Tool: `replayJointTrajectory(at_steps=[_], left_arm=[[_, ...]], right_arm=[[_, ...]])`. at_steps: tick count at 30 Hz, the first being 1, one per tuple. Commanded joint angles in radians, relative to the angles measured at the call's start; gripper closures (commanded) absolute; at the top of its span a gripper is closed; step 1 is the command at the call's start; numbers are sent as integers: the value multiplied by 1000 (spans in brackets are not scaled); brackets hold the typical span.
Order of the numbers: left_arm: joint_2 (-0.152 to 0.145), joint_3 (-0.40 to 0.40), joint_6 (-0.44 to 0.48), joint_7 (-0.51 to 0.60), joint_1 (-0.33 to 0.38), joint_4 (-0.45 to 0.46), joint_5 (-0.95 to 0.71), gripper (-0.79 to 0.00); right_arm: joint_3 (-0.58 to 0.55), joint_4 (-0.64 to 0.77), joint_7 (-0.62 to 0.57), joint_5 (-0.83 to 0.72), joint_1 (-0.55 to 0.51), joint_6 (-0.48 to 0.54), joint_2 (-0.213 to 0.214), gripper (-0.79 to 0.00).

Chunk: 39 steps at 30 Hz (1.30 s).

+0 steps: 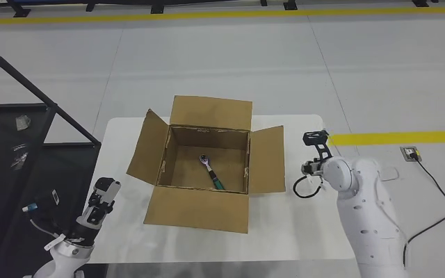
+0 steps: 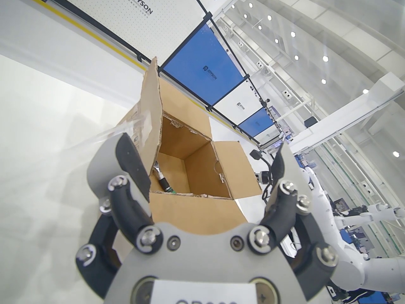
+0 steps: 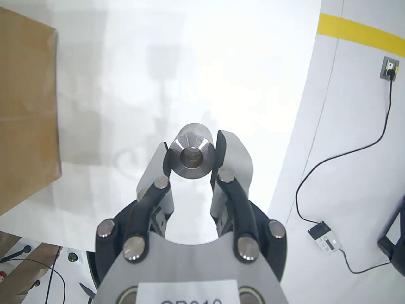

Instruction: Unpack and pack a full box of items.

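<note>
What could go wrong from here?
1. The smooth metal cylinder is pinched only by the tips of the right gripper; it might slip, then roll off the table, whose edge is near.
2. The open left gripper sits near a flap of the box; moving in for the ratchet could snag it.

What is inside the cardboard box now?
One green-handled wrench lies on the box floor. Its near wall hides the floor strip behind it. The right gripper holds a metal socket outside.
</note>
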<state>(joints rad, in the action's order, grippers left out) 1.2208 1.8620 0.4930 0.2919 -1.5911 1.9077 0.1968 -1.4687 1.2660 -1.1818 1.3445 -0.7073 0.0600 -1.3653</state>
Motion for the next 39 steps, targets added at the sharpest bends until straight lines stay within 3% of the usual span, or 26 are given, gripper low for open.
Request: replayJointTrajectory(at_steps=[1,10,11,13,14,15,20,25,29,32,35,39], left_arm=[[0,0,0,0,0,0,0,-785],[0,0,0,0,0,0,0,-785],[0,0,0,0,0,0,0,-785],[0,0,0,0,0,0,0,-785],[0,0,0,0,0,0,0,-785],[0,0,0,0,0,0,0,-785],[0,0,0,0,0,0,0,-785],[-1,-5,-3,-2,-6,7,12,-785],[-3,0,7,-4,-18,10,10,-785],[-3,14,20,-17,-29,-1,-4,-785],[-4,34,31,-28,-41,-19,-30,-785],[-6,68,56,-34,-60,-41,-70,-785]], right_arm=[[10,-75,24,5,19,3,0,0],[20,-238,98,-37,69,34,3,0],[20,-247,101,-39,72,35,3,-169],[19,-259,112,-51,76,39,5,-422],[18,-262,116,-55,76,42,6,-733],[17,-260,120,-56,75,43,7,-785],[-9,-149,154,-86,52,40,15,-785],[19,293,152,-83,-34,69,20,-785],[151,558,65,-21,-14,65,11,-785],[308,536,14,-27,109,83,-10,-785],[470,391,-22,-1,269,40,-46,-785],[627,179,4,-81,436,-2,-106,-785]])
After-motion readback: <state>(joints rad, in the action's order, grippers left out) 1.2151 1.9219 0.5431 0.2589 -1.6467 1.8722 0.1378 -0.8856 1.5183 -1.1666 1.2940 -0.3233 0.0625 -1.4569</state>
